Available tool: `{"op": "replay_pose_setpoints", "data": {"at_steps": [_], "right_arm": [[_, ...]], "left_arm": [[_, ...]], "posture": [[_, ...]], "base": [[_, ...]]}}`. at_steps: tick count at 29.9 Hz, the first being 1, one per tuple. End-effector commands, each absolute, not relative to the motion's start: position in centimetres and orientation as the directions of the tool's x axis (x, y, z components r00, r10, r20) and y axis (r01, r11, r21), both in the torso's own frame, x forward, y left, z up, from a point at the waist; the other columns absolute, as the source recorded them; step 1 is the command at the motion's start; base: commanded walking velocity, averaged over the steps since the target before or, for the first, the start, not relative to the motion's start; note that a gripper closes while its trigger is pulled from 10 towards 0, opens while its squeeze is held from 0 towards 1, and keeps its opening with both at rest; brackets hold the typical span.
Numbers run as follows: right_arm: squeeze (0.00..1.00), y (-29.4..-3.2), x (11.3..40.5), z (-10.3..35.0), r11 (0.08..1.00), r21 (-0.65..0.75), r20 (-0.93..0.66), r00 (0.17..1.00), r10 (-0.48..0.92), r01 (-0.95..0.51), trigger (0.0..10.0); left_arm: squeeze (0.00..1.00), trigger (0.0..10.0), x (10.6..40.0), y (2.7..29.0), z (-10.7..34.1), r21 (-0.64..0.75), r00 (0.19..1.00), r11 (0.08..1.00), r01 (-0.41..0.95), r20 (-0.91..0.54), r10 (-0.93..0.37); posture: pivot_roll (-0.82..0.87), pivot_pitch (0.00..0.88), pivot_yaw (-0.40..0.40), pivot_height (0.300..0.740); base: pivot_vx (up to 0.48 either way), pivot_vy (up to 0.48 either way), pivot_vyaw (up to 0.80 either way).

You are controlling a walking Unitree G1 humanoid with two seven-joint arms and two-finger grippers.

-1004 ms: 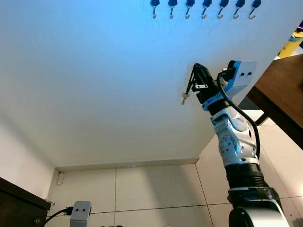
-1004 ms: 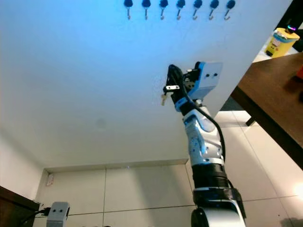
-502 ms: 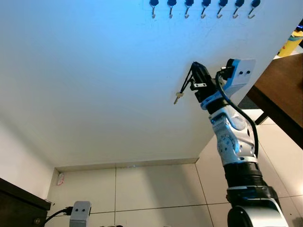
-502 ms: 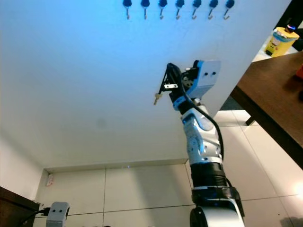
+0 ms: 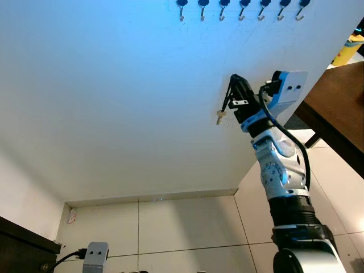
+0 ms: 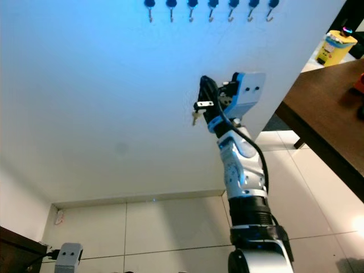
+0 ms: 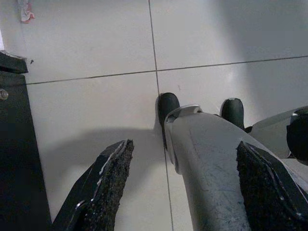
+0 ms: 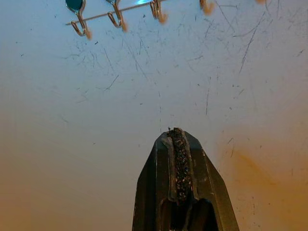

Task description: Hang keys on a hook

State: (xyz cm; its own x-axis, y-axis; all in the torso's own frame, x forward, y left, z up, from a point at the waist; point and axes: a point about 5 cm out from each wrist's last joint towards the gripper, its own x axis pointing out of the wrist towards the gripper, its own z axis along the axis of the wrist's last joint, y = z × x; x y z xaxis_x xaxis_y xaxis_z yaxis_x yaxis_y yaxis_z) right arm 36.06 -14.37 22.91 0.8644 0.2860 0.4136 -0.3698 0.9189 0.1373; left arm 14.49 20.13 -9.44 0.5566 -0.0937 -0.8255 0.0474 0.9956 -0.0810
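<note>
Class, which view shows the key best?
The left eye view: the key dangles against the wall below the right gripper. The right eye view shows it likewise; in the right wrist view I cannot make it out.

Hooks (image 5: pixel 241 4) high on wall (image 5: pixel 114 102), table (image 5: pixel 335 108) right

Key (image 5: pixel 220 117) dangling (below hooks (image 5: pixel 241 9))

Robot arm holding keys by the white wall

The right gripper (image 5: pixel 233 85) is pinched on the keys (image 5: pixel 220 117), which hang down below its tip. The row of hooks (image 5: pixel 241 7) is high above the gripper. A brown table (image 5: pixel 335 108) is beside the arm.
</note>
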Motion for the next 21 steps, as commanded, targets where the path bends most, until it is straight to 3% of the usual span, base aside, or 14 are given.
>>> {"op": "replay_pose_setpoints", "data": {"at_steps": [1,21], "right_arm": [[0.0,-14.42,35.87,22.59,0.92,0.144,0.409,0.869,0.279,-0.364,10.0],[0.0,-14.69,35.68,22.38,0.923,0.123,0.401,0.869,0.291,-0.365,10.0]], "left_arm": [[0.0,10.0,12.7,20.23,-10.12,-0.084,0.496,0.996,0.042,-0.863,-0.094],[0.0,10.0,13.19,19.72,-10.06,-0.085,0.497,0.994,0.066,-0.861,-0.107]], "posture": [[-0.05,0.06,0.041,0.74],[-0.06,0.043,0.043,0.74]], "base": [[0.0,0.0,0.0],[0.0,0.0,0.0]]}}
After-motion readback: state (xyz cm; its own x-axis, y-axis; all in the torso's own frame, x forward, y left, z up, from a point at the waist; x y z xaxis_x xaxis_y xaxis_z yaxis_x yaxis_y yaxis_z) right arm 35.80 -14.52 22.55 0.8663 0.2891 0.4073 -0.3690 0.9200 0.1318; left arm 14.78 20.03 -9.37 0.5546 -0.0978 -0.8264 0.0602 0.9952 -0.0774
